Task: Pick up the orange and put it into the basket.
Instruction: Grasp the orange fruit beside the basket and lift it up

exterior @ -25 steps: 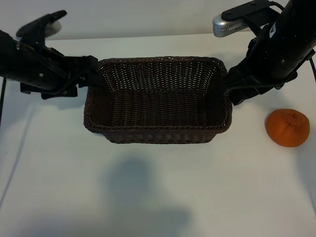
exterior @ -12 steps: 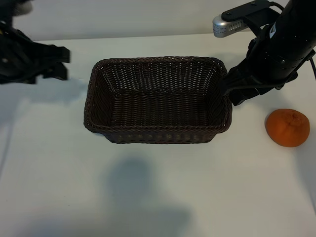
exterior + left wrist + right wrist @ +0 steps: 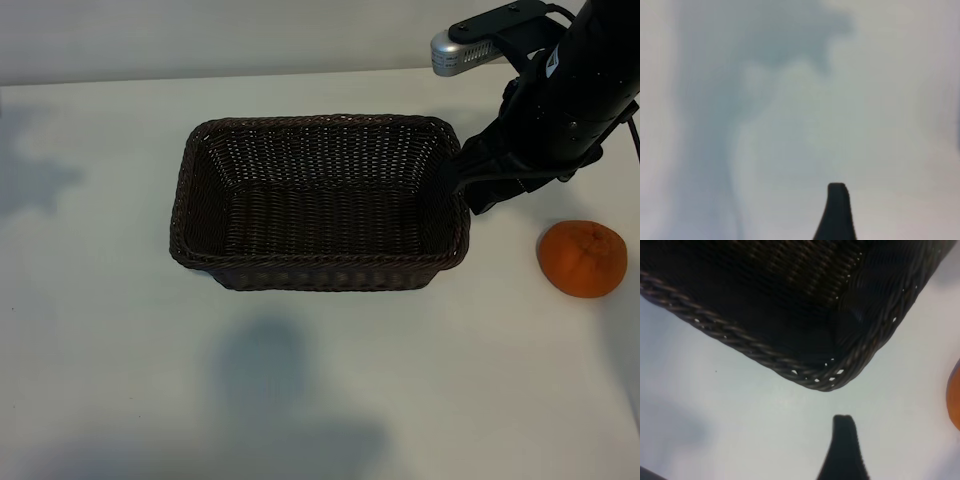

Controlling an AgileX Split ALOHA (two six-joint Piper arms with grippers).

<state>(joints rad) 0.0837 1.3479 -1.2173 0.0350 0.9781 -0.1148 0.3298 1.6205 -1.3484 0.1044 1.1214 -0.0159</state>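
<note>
The orange point(image 3: 582, 259) lies on the white table to the right of the basket point(image 3: 320, 275), apart from it. The dark brown wicker basket is empty. My right gripper point(image 3: 463, 186) hangs just outside the basket's right rim, left of and behind the orange. It is open, and its fingertip point(image 3: 842, 426) shows over bare table, short of the basket's corner point(image 3: 826, 382), with the orange's edge point(image 3: 955, 395) off to the side. My left gripper point(image 3: 735, 225) is outside the exterior view. One finger point(image 3: 837, 212) shows over bare table with nothing against it.
A shadow point(image 3: 35, 180) falls on the table at the far left, and a larger one point(image 3: 270, 370) lies in front of the basket. The right arm's camera bracket point(image 3: 470, 45) juts out above the basket's back right corner.
The left arm has pulled away from the basket's left rim and gone out of the exterior view to the left. Basket, orange and right arm have stayed put.
</note>
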